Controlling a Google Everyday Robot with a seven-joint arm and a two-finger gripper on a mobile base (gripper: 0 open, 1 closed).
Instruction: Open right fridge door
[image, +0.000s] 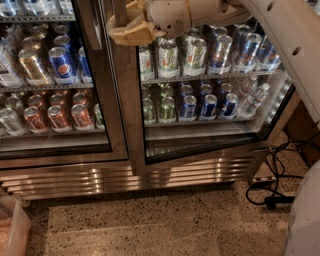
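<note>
The gripper (121, 26) is sitting at the top of the view, its tan fingers (134, 34) clamping around the vertical handle (119, 9) of the right fridge door (200, 142). That door is standing slightly ajar, its bottom edge angling out from the cabinet. Green and blue cans (189, 105) are showing through the glass, next to the closed left door (50, 157).

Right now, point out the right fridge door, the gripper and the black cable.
right fridge door (129, 120): camera view, steel left frame.
gripper (121, 29): camera view, tan tip at door's top.
black cable (272, 202): camera view, its plug end.
</note>
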